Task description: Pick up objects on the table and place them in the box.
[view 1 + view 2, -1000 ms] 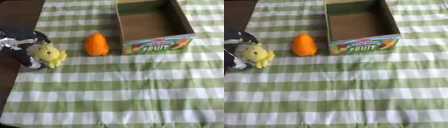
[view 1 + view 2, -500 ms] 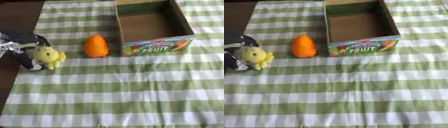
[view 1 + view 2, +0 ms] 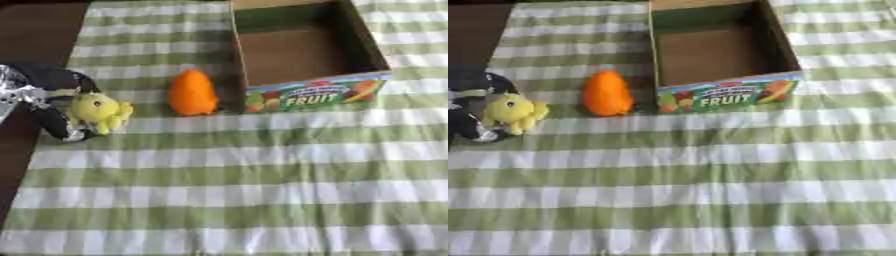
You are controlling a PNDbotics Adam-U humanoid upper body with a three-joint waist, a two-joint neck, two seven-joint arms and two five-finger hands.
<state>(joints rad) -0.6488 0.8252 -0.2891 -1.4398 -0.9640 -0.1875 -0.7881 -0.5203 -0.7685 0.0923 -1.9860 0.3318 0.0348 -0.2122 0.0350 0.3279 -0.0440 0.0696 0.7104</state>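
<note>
- Yellow soft toy (image 3: 98, 111) sits at the left of the frame, at the left edge of the green-and-white checked cloth (image 3: 262, 190), enclosed by the left hand (image 3: 54, 107) (black fingers curl round it from behind and below).
- Step in hand: pick-up of the toy. The grasp is not yet made, the hand still open around the toy; whether the toy has left the cloth cannot be told.
- Orange fruit-shaped object (image 3: 192, 93) stands just left of the box (image 3: 311, 94), untouched.
- Box lies open and empty at upper centre, "FRUIT" panel facing the camera.
- Next move, as judged: close the hand on the toy, raise it, carry it right over the orange object, clear the near wall, release inside.
- Change from the earlier frame: hand sits slightly lower; toy, orange object and box are unmoved.
- Right hand: not visible.
</note>
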